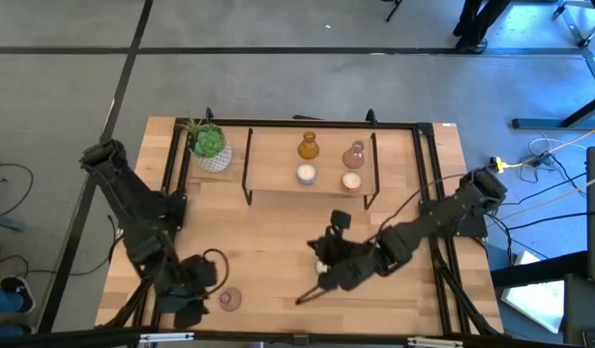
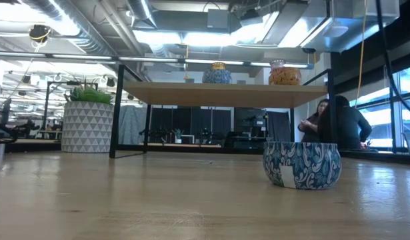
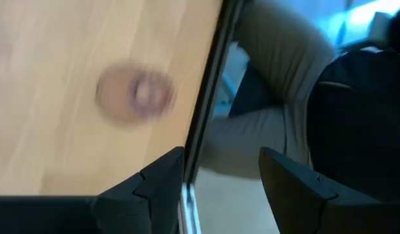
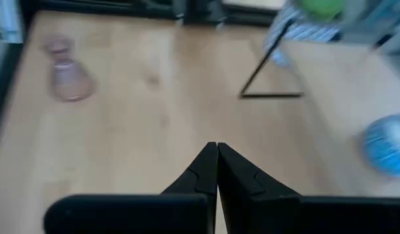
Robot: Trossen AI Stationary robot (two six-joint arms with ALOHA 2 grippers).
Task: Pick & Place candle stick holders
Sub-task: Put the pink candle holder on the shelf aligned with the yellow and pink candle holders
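Nearest the front edge of the surface (image 1: pixel 278 261), a pink holder (image 1: pixel 229 300) stands just beside the left gripper (image 1: pixel 193 307), whose jaws are open and empty; a careless approach could tip it off the edge. The right gripper (image 1: pixel 321 280), mid-surface, has jaws closed on nothing beside a round tin (image 2: pixel 301 165). Farther back, a shelf (image 1: pixel 278 169) carries four holders. Only the low view shows the tin's blue pattern; only the high view shows both arms.

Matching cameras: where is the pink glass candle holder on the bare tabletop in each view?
High: pink glass candle holder, bottom left.
Low: not in it.
Left wrist: upper left, blurred.
Right wrist: upper left.
Shared landmark: green potted plant, in high, low, right wrist.
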